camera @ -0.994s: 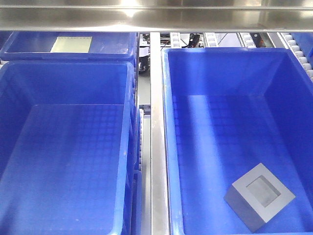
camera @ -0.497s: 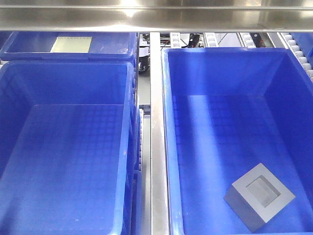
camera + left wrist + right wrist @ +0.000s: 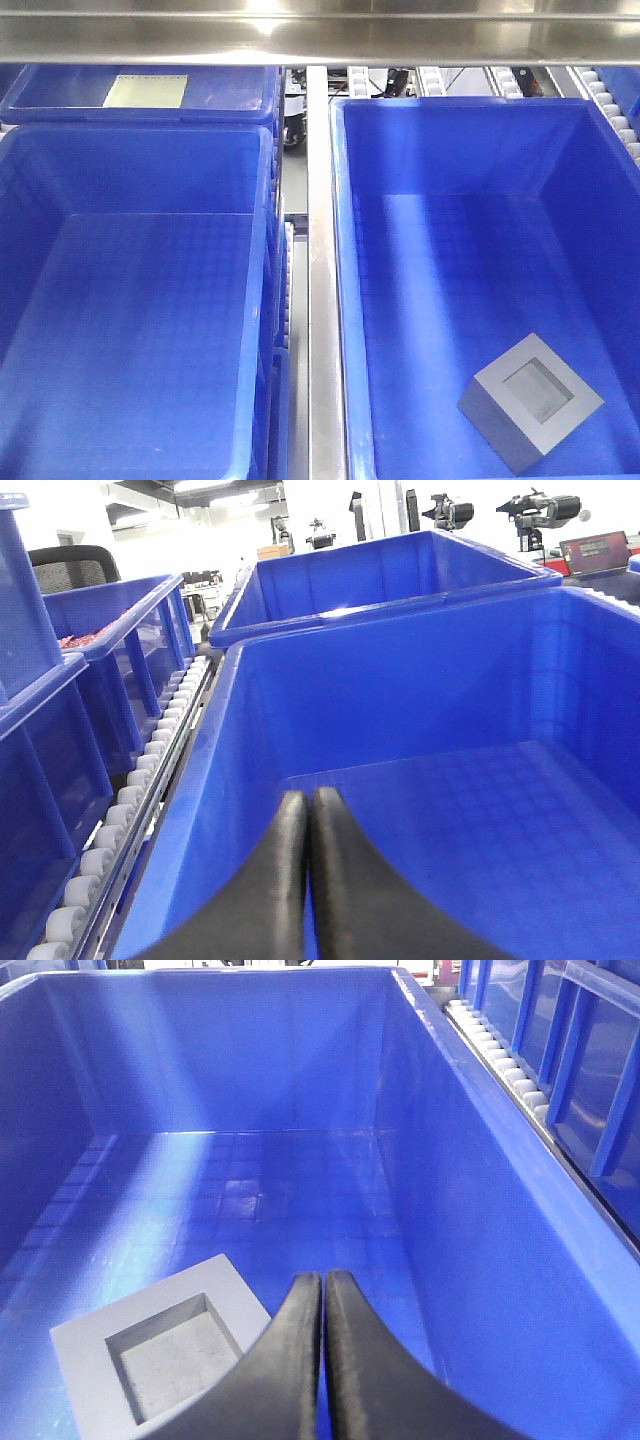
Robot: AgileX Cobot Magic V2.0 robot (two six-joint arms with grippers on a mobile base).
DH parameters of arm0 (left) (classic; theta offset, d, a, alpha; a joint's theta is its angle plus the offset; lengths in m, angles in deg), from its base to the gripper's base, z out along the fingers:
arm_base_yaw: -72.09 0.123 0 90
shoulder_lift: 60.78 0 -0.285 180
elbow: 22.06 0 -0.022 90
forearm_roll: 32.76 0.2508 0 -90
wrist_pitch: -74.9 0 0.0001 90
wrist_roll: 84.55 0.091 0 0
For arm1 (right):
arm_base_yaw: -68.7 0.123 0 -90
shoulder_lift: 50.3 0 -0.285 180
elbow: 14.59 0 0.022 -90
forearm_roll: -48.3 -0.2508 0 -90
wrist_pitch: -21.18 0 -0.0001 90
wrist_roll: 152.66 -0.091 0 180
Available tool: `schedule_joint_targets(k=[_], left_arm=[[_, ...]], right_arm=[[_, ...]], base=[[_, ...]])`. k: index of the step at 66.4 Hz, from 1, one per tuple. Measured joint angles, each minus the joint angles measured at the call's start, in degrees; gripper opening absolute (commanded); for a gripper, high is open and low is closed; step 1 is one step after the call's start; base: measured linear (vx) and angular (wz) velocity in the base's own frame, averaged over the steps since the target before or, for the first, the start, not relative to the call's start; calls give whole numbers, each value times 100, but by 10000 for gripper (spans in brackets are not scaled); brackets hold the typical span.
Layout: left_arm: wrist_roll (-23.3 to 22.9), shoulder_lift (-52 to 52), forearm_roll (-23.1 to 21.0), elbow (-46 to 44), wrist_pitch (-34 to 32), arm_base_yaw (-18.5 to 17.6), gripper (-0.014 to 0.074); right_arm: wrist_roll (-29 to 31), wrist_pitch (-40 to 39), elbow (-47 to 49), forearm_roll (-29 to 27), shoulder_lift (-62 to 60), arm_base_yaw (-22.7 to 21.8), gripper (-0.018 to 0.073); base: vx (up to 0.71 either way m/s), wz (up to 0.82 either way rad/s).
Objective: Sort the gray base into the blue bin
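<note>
Gray base sits recess-up on the right blue bin floor. Left gripper and right gripper both clenched, empty, fingertips touching.

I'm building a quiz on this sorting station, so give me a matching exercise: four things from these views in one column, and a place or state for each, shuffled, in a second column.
Things:
1. gray base
2. left tool
3. pale label
4. metal divider rail

Places or states:
A. on the far left bin, behind the near one
B. shut, over an empty bin
C. runs between the two near bins
D. recess up, on the floor of the right bin, near corner

Pairs: 1-D, 2-B, 3-A, 4-C
</note>
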Motion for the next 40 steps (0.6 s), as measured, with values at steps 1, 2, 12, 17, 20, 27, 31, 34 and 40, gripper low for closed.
schedule_joint_targets(k=[1, 2, 12, 17, 20, 27, 31, 34, 40], left_arm=[[0, 0, 0, 0, 0, 0, -6], [0, 0, 0, 0, 0, 0, -6], [0, 0, 0, 0, 4, 0, -6], [0, 0, 0, 0, 4, 0, -6], [0, 0, 0, 0, 4, 0, -6], [0, 0, 0, 0, 4, 0, -6], [0, 0, 0, 0, 4, 0, -6], [0, 0, 0, 0, 4, 0, -6], [0, 0, 0, 0, 4, 0, -6]], right_arm=[[0, 0, 0, 0, 0, 0, -5], [0, 0, 0, 0, 0, 0, -5], [0, 0, 0, 0, 0, 0, -5], [0, 0, 0, 0, 0, 0, -5], [0, 0, 0, 0, 0, 0, -5], [0, 0, 0, 0, 0, 0, -5], [0, 0, 0, 0, 0, 0, -5], [0, 0, 0, 0, 0, 0, -5], [0, 0, 0, 0, 0, 0, -5]], base=[[0, 0], [0, 0], [0, 0], [0, 0], [0, 0], [0, 0], [0, 0], [0, 0], [0, 0]])
